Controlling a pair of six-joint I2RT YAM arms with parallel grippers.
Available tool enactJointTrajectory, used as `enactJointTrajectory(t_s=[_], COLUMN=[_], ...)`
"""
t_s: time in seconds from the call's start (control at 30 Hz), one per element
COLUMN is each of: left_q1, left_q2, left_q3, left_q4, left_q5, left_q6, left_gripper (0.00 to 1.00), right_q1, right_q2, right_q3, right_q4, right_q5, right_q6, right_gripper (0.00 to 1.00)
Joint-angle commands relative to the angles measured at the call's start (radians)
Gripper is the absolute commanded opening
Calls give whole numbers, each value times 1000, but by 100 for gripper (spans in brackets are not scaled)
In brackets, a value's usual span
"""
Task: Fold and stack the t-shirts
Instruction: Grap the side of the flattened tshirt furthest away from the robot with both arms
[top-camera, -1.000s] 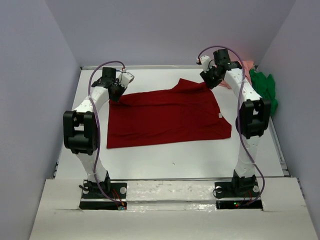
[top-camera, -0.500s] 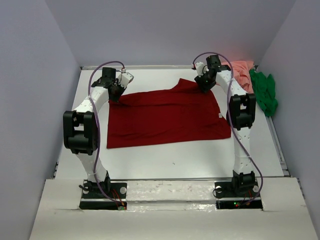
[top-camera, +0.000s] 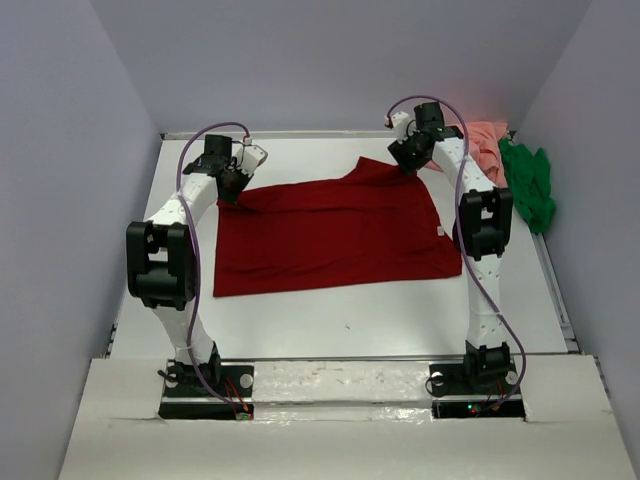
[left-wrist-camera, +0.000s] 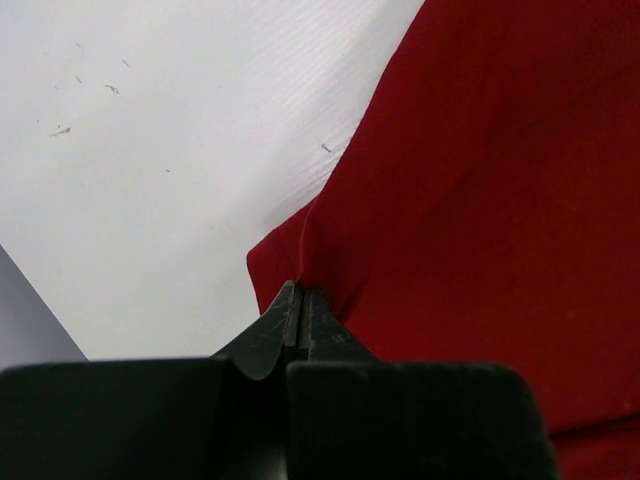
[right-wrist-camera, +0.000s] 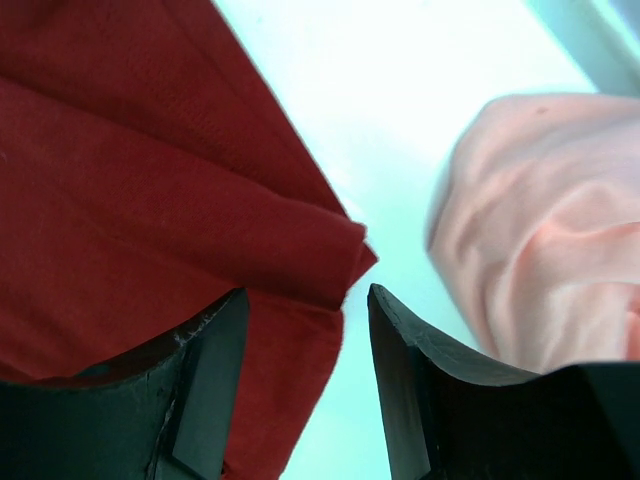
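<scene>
Dark red cloth covers most of the middle of the table (top-camera: 350, 325); that's the dark red t-shirt (top-camera: 335, 235), spread out pretty flat, and it's one of three tees in total; the other two, one salmon pink t-shirt (top-camera: 487, 140) and one bright green t-shirt (top-camera: 530, 185), are bunched up side by side in the far right corner, pink further back, green along the right edge; two grippers on the job; the left gripper (left-wrist-camera: 303, 300) is pinched tight on the red tee's far left corner, with the cloth puckering up into the closed tips; the right gripper (right-wrist-camera: 305, 295) has its jaws apart with nothing in them, over the red tee's far right corner, where a folded-over bit of fabric shows in the gap; the pink tee sits just beside that corner, a strip of bare table between them.
</scene>
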Motion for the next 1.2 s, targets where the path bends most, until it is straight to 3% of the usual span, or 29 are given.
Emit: enactJointTrajectory(t_s=[0.0,0.6,0.83,0.93,1.03,1.17], left_q1=[-4,-5,-5,-5,-5,-5], left_q2=[-25,-17,-17,-14,-17,-22], left_q3=[18,31,19,22,19,18], left_q4=[0,-30,-26,-27,-24,-24], left_q5=[1,-6,-9,-6,-6,-5], left_q6=[2,-1,5,3,5,3], left_gripper=[0,0,0,0,0,0], right_q1=[8,17,17,17,17,17], right_q2=[-11,34,45,41,40,38], right_q3=[66,63,77,65,65,78], right_q4=[72,66,37,37,39,37], right_q5=[23,-21,-26,-15,-7,3], right_q6=[-1,-14,-16,-19,-22,-22], right_gripper=[57,53,35,12,1,0])
